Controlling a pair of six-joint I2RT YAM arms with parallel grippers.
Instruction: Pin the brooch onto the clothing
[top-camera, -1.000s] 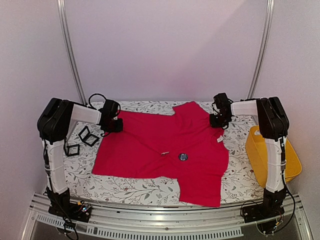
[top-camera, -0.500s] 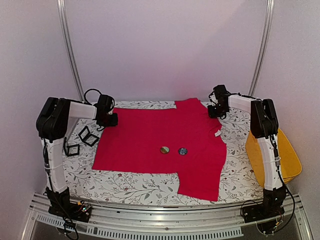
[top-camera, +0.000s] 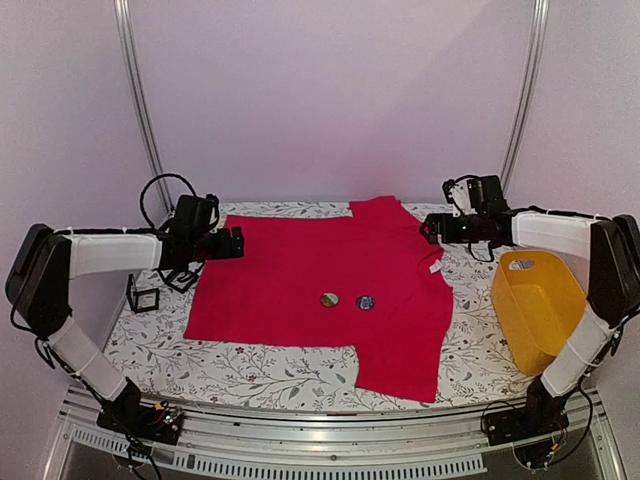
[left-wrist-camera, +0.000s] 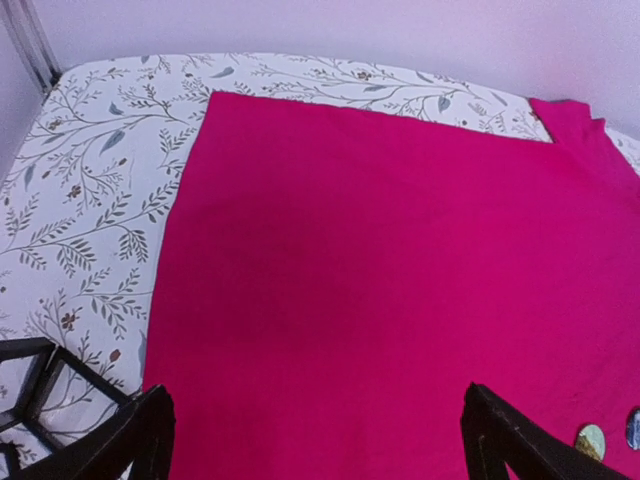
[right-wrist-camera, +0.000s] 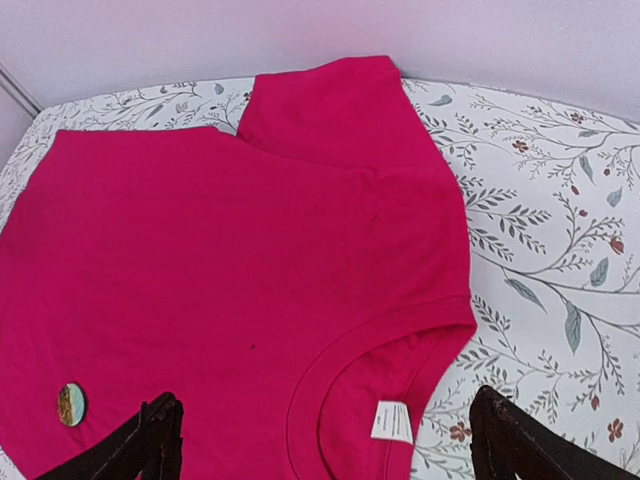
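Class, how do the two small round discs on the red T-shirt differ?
The gold disc is yellowish; the blue disc is dark and bluish. In the top view the gold disc lies left, the blue disc right. Both are small, round, and rest apart on the red T-shirt.

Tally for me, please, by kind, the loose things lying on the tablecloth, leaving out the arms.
Shirt: 1
Round badges: 2
Yellow tub: 1
Black frames: 2, one partly hidden by the left arm
Total: 6
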